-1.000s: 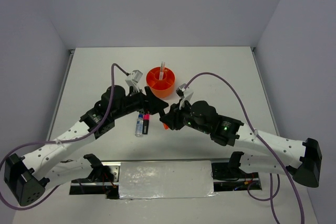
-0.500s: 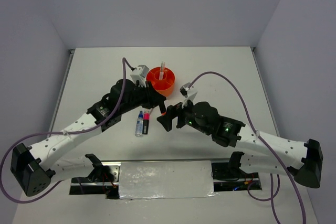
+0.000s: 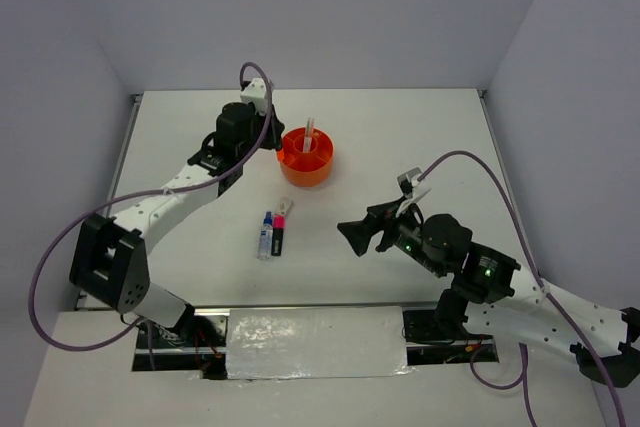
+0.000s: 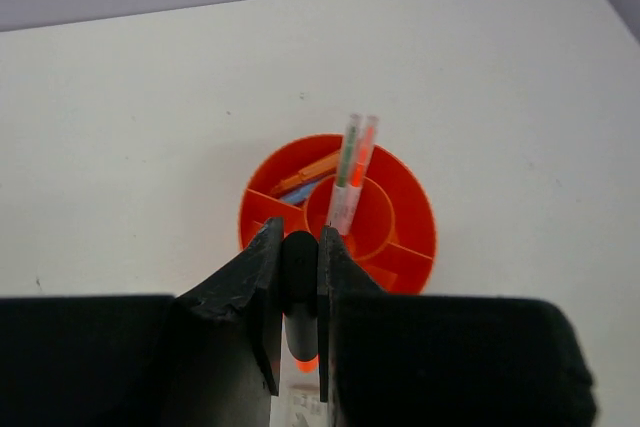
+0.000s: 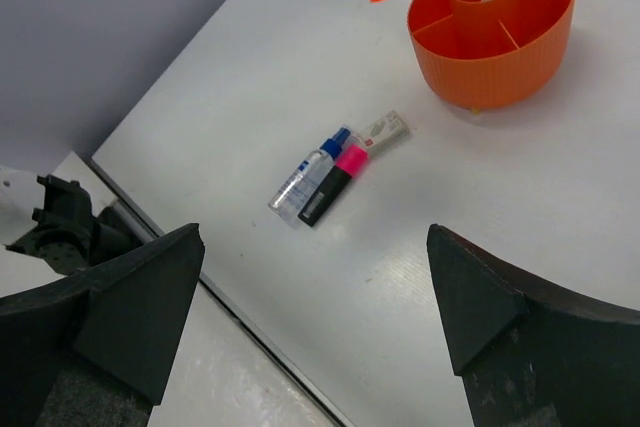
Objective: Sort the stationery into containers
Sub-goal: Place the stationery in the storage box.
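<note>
The left fingers (image 4: 255, 297) were clamped on the orange-black highlighter (image 4: 298, 292), orange end down, near the orange organiser (image 4: 405, 232). The right fingers (image 5: 140, 292) gaped wide, gripping nothing, over the bench (image 5: 450, 207), where the blue-capped bottle (image 5: 305, 172) and pink-black highlighter (image 5: 338, 179) lay touching.

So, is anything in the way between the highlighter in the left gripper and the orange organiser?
Nothing visible. The left gripper holds the orange-black highlighter in the air beside the organiser, with open space between them. Two pens stand in the central tube, and small pieces lie in one ring compartment.
</note>
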`<action>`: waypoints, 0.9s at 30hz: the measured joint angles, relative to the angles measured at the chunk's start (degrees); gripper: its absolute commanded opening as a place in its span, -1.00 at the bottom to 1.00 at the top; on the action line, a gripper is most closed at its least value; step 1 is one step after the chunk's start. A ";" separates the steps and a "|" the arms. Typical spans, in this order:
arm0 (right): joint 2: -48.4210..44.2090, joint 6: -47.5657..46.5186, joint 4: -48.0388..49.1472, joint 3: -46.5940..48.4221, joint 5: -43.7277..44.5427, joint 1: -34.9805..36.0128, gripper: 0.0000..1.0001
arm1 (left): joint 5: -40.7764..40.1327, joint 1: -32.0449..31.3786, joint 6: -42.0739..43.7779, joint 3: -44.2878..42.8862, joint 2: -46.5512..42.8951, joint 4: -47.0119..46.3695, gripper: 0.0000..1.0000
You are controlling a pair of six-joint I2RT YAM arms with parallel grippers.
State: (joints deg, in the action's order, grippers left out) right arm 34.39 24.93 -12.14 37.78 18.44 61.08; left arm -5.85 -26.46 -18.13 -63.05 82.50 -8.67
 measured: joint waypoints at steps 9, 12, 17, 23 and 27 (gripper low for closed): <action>-3.61 -1.95 -7.76 0.00 0.04 0.00 0.99 | 1.09 3.13 4.44 -6.38 9.44 -4.46 -1.00; -4.33 -2.36 -8.76 0.02 0.15 0.00 0.99 | 1.86 3.58 4.24 -7.08 11.47 -6.16 -0.96; -3.85 -2.95 -9.33 0.04 0.17 0.00 0.99 | 3.32 3.93 2.78 -7.04 14.43 -7.45 -0.81; -2.03 -3.17 -9.29 0.04 -0.83 0.00 0.99 | 4.87 3.93 1.33 -6.56 16.61 -9.35 -0.35; -0.31 -3.37 -9.11 0.04 -1.81 0.00 0.99 | 5.35 3.93 1.01 -6.54 16.81 -9.77 0.31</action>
State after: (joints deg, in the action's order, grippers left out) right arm 34.09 21.56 -21.26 37.82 16.62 61.08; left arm -0.49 -22.52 -17.12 -69.58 99.31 -18.44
